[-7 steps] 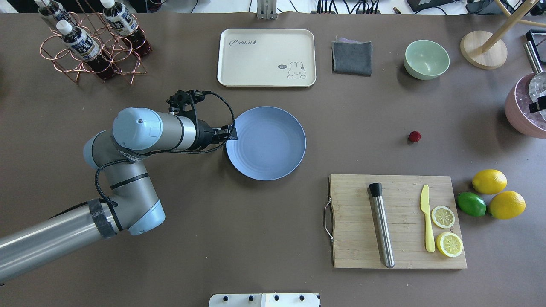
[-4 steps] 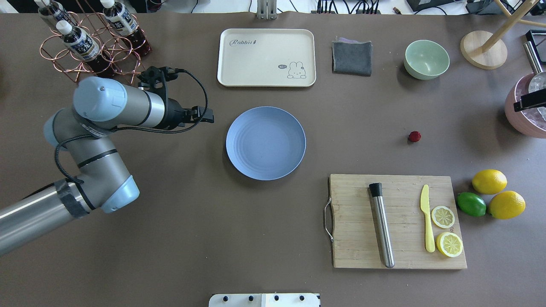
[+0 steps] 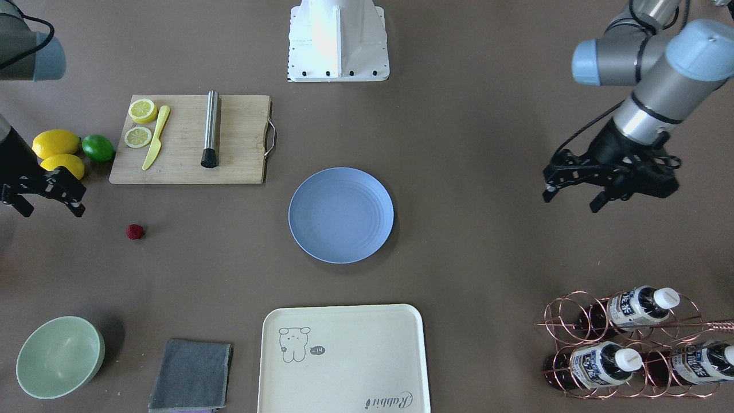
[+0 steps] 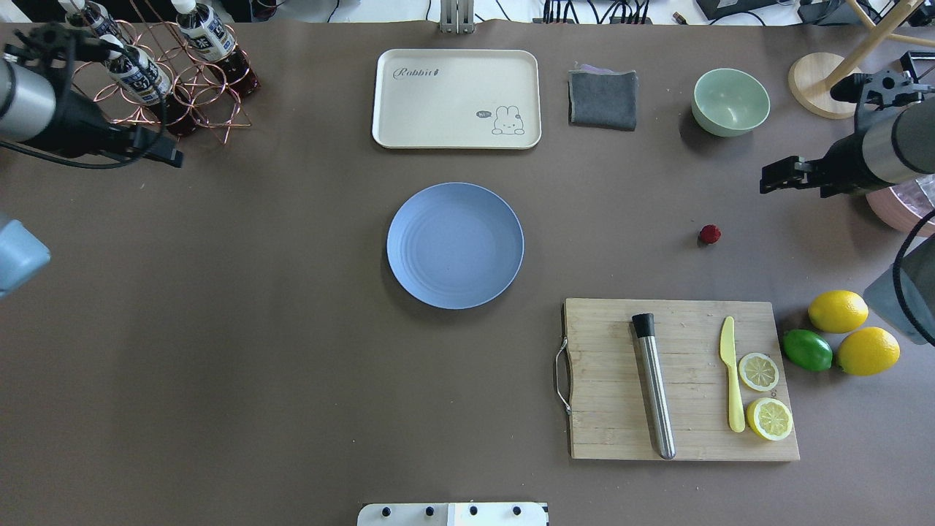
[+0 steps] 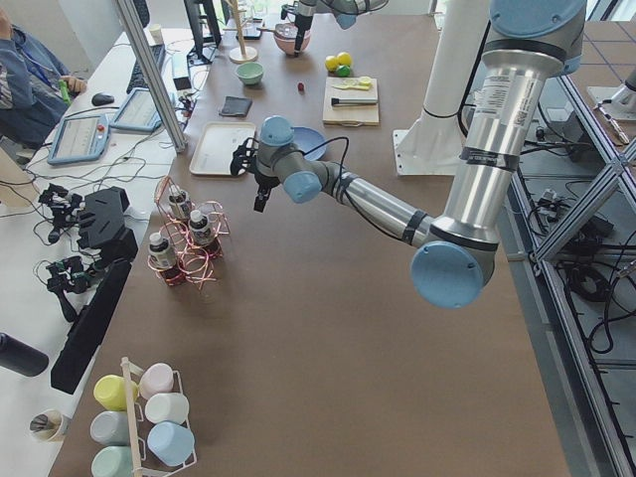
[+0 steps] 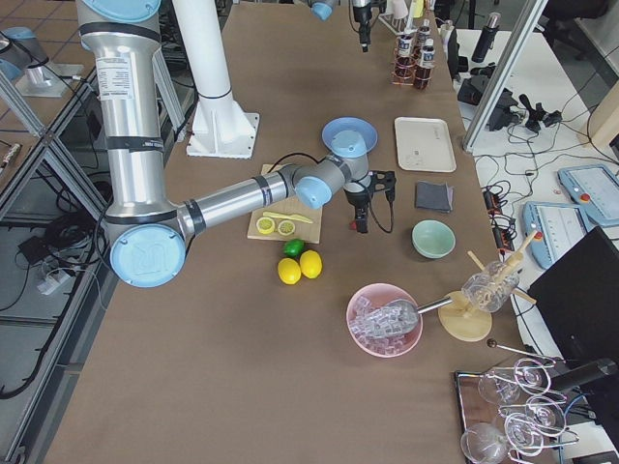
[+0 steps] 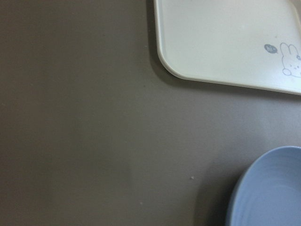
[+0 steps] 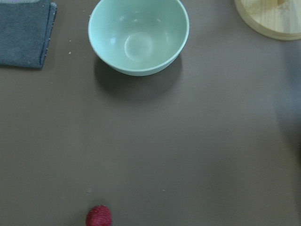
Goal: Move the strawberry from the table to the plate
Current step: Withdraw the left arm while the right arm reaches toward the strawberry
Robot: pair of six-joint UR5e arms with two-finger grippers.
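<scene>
The strawberry lies small and dark red on the brown table, right of the middle; it also shows low in the right wrist view. At the table's centre sits the light blue plate, with nothing on it. My right gripper hovers open above the table, a little beyond and to the right of the strawberry, and in the front-facing view its fingers are spread. My left gripper is open too, far left of the plate near the bottle rack.
A wooden cutting board with a metal muddler, yellow knife and lemon slices lies near the strawberry. Two lemons and a lime sit to its right. Farther back are a green bowl, grey cloth, cream tray and bottle rack.
My left arm has drawn back from the plate's left rim to the table's far left. My right arm has come in from the right edge toward the strawberry.
</scene>
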